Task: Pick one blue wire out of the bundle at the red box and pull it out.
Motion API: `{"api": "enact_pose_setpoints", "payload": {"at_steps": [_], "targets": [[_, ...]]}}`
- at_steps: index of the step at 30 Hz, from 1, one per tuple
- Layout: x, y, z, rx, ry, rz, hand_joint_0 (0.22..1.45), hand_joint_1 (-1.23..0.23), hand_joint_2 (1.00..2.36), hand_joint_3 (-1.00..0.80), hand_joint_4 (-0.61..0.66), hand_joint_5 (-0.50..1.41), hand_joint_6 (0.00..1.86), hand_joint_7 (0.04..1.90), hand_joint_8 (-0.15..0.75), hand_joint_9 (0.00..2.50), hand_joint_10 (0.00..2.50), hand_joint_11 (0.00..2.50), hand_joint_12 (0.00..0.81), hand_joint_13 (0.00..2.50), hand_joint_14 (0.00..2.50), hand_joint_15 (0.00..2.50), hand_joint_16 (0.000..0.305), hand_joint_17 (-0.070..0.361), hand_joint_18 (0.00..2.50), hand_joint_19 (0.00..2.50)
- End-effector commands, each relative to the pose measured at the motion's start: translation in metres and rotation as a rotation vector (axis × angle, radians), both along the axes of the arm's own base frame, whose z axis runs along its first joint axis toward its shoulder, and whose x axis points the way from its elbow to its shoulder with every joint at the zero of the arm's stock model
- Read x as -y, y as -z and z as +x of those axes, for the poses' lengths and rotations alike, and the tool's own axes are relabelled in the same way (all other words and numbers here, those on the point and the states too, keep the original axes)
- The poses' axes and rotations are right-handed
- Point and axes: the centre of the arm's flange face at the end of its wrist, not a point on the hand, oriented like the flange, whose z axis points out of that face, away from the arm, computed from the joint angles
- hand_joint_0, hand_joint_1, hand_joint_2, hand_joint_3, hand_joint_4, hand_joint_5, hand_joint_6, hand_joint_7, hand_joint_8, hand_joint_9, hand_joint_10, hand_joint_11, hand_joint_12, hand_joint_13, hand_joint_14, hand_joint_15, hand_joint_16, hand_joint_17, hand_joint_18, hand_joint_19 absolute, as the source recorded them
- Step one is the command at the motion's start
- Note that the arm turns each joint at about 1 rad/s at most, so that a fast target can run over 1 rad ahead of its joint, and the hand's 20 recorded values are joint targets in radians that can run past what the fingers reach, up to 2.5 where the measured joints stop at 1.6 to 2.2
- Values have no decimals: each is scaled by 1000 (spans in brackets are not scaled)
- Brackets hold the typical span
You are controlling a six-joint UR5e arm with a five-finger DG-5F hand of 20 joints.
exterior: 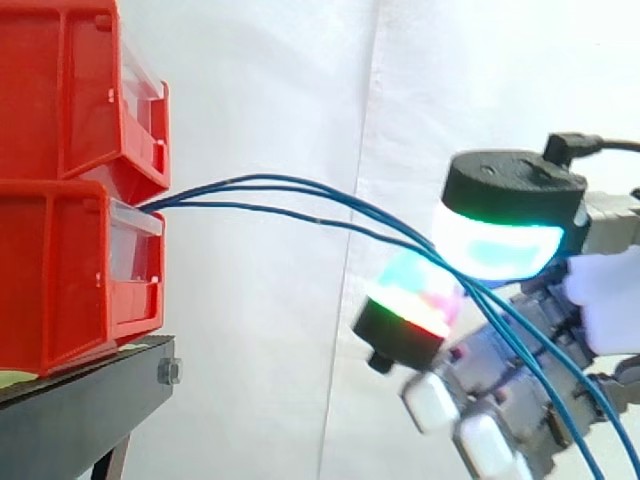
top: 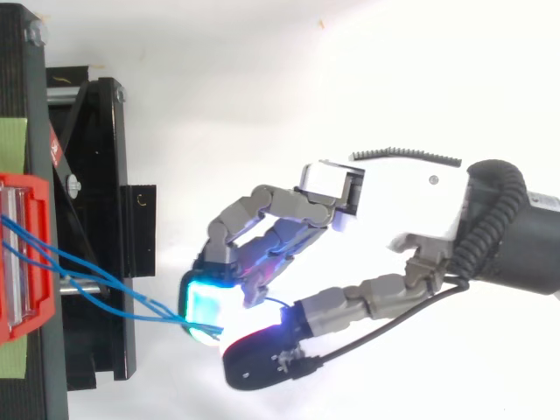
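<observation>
White curtain (exterior: 280, 380) backs the scene. At far left, two red bins (exterior: 60, 280) sit stacked on one black stand (exterior: 80, 410). Three blue wires (exterior: 260, 209) leave the gap between the bins — close together at the start — and slope down to the right, well clear of the stand. They run between two glowing pads of the one hand (top: 394, 201): a cyan-white fingertip (exterior: 497, 248) above and a red-green one below. Its fingers are curled and pinch the wires there; how many of the three are actually clamped I cannot tell. Two more pads — plain white — hang lower.
</observation>
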Motion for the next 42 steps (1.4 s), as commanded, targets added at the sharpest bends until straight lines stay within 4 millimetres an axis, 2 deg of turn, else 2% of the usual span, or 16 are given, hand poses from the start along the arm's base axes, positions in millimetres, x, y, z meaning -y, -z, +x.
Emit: {"api": "enact_pose_setpoints", "payload": {"at_steps": [1, 2, 5, 12, 21, 23, 31, 36, 42], "targets": [[4, -2, -12, -88, -5, -11, 636, -786, 1015, -45, 5, -165, 971, 948, 363, 889, 8, 529, 426, 906, 15, 428, 56, 127, 866, 415], [4, -10, -14, -78, -10, -7, 639, -791, 1015, -49, 4, -166, 971, 960, 363, 887, 9, 524, 423, 907, 14, 430, 56, 125, 865, 411], [6, -19, -17, -74, -9, -4, 647, -801, 1018, -70, 4, -169, 973, 947, 356, 880, 10, 534, 415, 903, 14, 437, 54, 120, 860, 421], [11, -28, -22, -89, -4, -6, 655, -815, 1020, -94, 15, -174, 974, 945, 345, 872, 12, 532, 407, 901, 17, 439, 52, 117, 860, 427], [12, -28, -22, -87, -15, 6, 668, -839, 1020, -151, 26, -176, 974, 930, 339, 864, 10, 537, 404, 905, 15, 444, 51, 115, 864, 440], [12, -28, -22, -87, -21, 15, 692, -862, 1018, -197, 23, -177, 971, 971, 345, 864, 12, 528, 408, 919, 15, 440, 51, 114, 875, 437], [13, -30, -20, -81, -57, 55, 747, -870, 1012, -335, 2, -187, 979, 944, 337, 857, 10, 556, 407, 930, 17, 436, 51, 114, 912, 421], [13, -30, -21, -97, -65, 62, 767, -881, 1007, -412, 48, -196, 985, 908, 335, 845, 13, 566, 405, 930, 15, 440, 51, 115, 916, 414], [14, -29, -23, -116, -80, 67, 705, -869, 1009, -371, 130, -186, 977, 994, 339, 866, 12, 571, 410, 933, 15, 452, 51, 116, 914, 446]]}}
